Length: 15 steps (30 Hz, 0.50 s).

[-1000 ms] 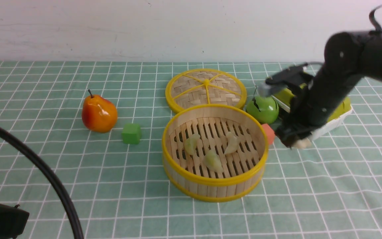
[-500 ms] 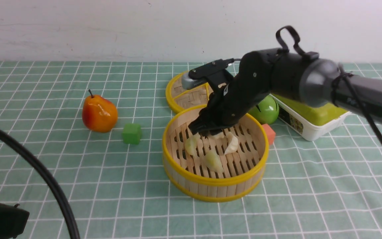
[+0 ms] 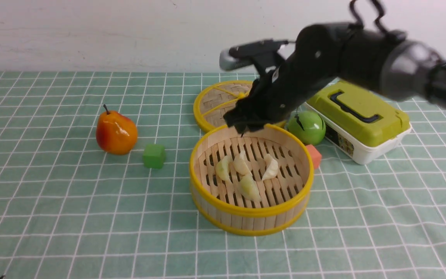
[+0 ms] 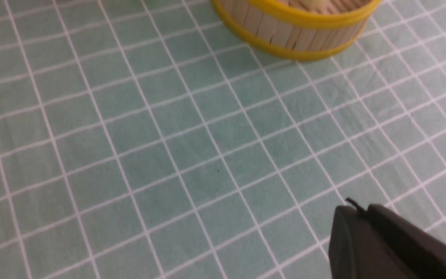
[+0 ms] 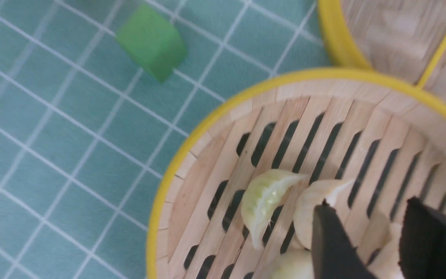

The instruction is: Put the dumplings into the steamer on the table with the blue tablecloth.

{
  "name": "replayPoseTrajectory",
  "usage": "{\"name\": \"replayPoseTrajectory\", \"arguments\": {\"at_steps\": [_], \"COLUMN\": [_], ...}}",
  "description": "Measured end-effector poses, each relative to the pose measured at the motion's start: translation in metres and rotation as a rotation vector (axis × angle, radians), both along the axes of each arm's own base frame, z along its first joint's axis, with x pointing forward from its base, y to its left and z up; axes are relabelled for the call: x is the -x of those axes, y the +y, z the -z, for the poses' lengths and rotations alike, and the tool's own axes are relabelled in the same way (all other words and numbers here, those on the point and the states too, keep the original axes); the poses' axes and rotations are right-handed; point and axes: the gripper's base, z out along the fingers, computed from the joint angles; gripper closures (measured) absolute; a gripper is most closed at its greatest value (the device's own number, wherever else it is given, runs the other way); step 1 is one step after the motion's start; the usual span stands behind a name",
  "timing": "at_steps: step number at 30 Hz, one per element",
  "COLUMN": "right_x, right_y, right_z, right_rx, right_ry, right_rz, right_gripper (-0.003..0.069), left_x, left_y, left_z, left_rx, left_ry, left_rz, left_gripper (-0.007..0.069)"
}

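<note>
Dumplings lie in the steamer below the right gripper, jaws apart, empty; left gripper closed; box label illegible.

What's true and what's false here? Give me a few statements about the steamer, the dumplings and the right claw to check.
1. Four dumplings lie in the steamer. True.
2. The right claw grips a dumpling. False: it is open and empty, above the steamer's far rim.
3. The green cube sits inside the steamer. False: it sits on the tablecloth, between the pear and the steamer.
4. The lid lies flat behind the steamer. True.
</note>
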Motion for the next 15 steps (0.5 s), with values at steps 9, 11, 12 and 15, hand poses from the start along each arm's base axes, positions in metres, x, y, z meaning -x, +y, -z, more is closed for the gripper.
{"name": "replayPoseTrajectory", "arguments": {"at_steps": [9,11,12,15], "right_x": [0.099,0.123,0.136,0.171], "right_y": [-0.054,-0.068,-0.075,-0.094], "right_z": [-0.05,-0.053,-0.055,-0.061], "right_rx": [-0.081,-0.101,-0.116,-0.17], "right_ry": [-0.168,-0.219,-0.25,-0.336], "right_rz": [0.013,0.017,0.019,0.033], "right_gripper": [0.0679,0.0679,0.0679,0.0679], "left_x": [0.004,0.004,0.004,0.004], "left_y": [0.002,0.002,0.003,0.003], "left_z": [0.016,0.017,0.017,0.017], "left_rx": [0.044,0.043,0.042,0.041], "left_ry": [-0.073,-0.071,-0.07,-0.066], "left_rz": [-0.002,-0.002,-0.002,-0.003], "left_gripper": [0.0589,0.0587,0.0587,0.0587]}}
